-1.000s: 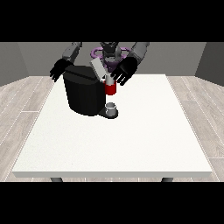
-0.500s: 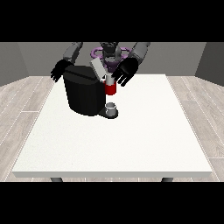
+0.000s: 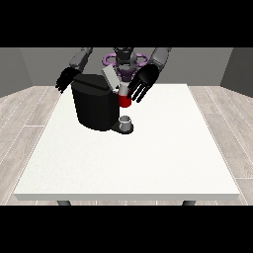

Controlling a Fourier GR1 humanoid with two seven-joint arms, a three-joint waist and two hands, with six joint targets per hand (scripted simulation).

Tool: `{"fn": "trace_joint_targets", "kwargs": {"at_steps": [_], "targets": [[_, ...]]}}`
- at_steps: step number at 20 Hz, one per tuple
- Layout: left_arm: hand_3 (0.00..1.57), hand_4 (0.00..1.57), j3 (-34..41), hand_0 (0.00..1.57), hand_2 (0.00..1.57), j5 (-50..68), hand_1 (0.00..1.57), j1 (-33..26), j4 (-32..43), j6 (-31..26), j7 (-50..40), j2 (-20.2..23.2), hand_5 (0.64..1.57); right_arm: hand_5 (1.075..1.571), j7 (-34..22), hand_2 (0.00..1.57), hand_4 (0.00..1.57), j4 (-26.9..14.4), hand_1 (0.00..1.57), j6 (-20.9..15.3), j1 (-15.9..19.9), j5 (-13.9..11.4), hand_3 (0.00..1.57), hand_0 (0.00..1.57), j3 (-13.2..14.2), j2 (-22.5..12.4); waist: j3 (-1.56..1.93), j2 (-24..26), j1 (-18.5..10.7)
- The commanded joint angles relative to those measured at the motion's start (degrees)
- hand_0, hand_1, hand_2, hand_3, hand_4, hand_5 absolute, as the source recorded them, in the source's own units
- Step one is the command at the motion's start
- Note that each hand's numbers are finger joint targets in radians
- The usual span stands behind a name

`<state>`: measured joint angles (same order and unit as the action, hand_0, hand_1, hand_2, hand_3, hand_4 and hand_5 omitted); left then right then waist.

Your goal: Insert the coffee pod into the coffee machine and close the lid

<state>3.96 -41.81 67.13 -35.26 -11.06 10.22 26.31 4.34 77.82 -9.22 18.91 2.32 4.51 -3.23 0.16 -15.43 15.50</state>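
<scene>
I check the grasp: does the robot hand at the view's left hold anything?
No, that robot hand hangs with spread fingers beside the coffee machine, holding nothing.

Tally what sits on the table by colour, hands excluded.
Black: 1, the coffee machine
Red: 1, a red thing at the machine
Grey: 1, a grey thing on the machine's base
Total: 3

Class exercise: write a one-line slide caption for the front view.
Robot behind a white table, open hand at the view's right beside the black coffee machine, other hand behind it.
</scene>
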Motion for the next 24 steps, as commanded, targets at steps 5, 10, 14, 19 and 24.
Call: {"fn": "trace_joint_targets", "kwargs": {"at_steps": [5,10,14,19,24], "targets": [[0.0,0.0,-0.63,0.0,0.0,-1.65,0.0,0.11,-0.25,-0.47,-1.61,-0.87,1.571,1.571,1.26,0.0,0.42,-1.3,0.0,0.44,-0.31,0.27,0.0,0.0,1.1,-1.13,-0.14,1.53,-0.31],[0.0,0.0,0.14,0.0,0.0,-1.18,0.0,-1.52,0.74,-2.65,-0.76,0.11,1.571,1.571,2.35,0.0,0.38,0.53,0.0,-1.32,-4.83,-0.01,0.0,0.0,-2.41,3.11,-0.14,4.28,-0.34],[0.0,0.0,-1.49,0.0,0.0,-2.09,0.0,-4.35,-1.74,-0.1,-1.66,-4.54,1.571,1.571,1.34,0.0,0.39,-1.31,0.0,-1.45,-3.77,0.91,0.0,0.0,0.2,2.13,-0.13,6.84,-3.46],[0.0,0.0,3.03,0.0,0.0,2.73,0.0,-7.67,-0.54,-4.19,0.92,-1.97,1.571,1.571,0.95,0.0,0.4,1.84,0.0,0.08,-10.44,0.91,0.0,0.0,-2.01,2.73,-0.16,12.12,-3.79],[0.0,0.08,10.81,0.0,0.0,12.46,0.0,-13.62,-1.86,1.32,1.43,-11.9,1.571,1.571,1.02,0.0,0.49,1.56,0.0,1.65,-10.52,2.15,0.0,0.0,0.79,-1.18,-0.23,17.2,-8.42]]}}
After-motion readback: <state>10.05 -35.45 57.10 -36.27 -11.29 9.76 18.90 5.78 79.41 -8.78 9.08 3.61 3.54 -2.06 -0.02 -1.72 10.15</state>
